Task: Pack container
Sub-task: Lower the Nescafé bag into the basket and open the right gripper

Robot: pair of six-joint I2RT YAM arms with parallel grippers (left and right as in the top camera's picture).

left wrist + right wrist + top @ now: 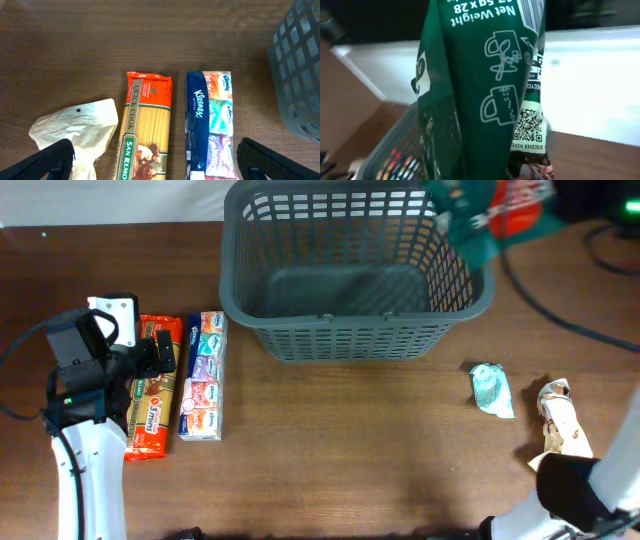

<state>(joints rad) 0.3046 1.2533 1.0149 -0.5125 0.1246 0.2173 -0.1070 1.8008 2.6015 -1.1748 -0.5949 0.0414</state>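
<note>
Container (pixel 350 330) sits at the far middle of the desk (pixel 350 470) — a big dark grey lattice basket, and as far as the overhead shows, there's nothing in it yet. Right gripper (pixel 492 218) is up over its far right corner with a dark green packet (pixel 480 90) dangling. I can't see the jaws themselves behind the packet, but it's well off the desk, so I'd say they're clamped on it. My worry is that it hangs roughly over the rim, not the middle, so letting go there could catch the edge and flop it outside. It looks floppy too, so it may swing.

Left gripper (pixel 167 160) hovers over the packs on the left, jaws spread wide, holding nothing. Under it are San Remo "Quick Cook" spaghetti (pixel 147 130) and a Kleenex tissue multipack (pixel 210 125) just beside it — a sloppy grab could pinch both. A plain white pouch (pixel 75 127) lies on the spaghetti's other side, no text. The green packet reads "Net Weight", with mug icons and a QR code marked "Discover more". A small teal sachet (pixel 491 391) lies off to the right, too small to read.
</note>
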